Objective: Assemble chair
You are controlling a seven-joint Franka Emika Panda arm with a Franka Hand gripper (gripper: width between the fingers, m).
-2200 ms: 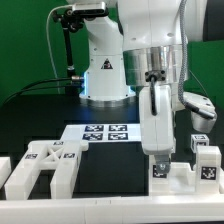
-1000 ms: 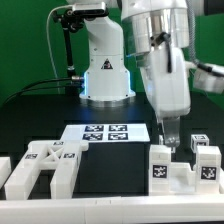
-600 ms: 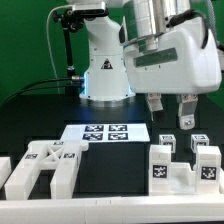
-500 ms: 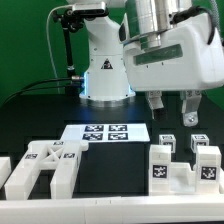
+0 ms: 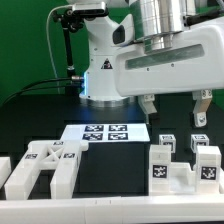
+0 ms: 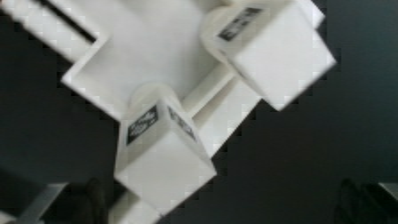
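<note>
Several white chair parts lie on the black table. A cluster of upright blocks with marker tags (image 5: 160, 166) stands at the exterior view's right, with another block (image 5: 207, 162) beside it and two small pieces (image 5: 168, 141) behind. A large H-shaped frame part (image 5: 42, 166) lies at the exterior view's left. My gripper (image 5: 175, 108) hangs above the right cluster, open wide and empty, clear of the parts. In the wrist view the white parts (image 6: 267, 55) show blurred below the gripper (image 6: 205, 205), with a tagged block (image 6: 164, 140) between the fingers' line.
The marker board (image 5: 105, 132) lies flat in the middle of the table. The robot's white base (image 5: 104, 70) stands behind it, with a black cable stand (image 5: 62, 45) at the exterior view's left. A long white bar runs just before the parts.
My gripper has risen from the right-hand blocks, turned about its axis so both fingers face the camera, and now stands wide open and empty.
</note>
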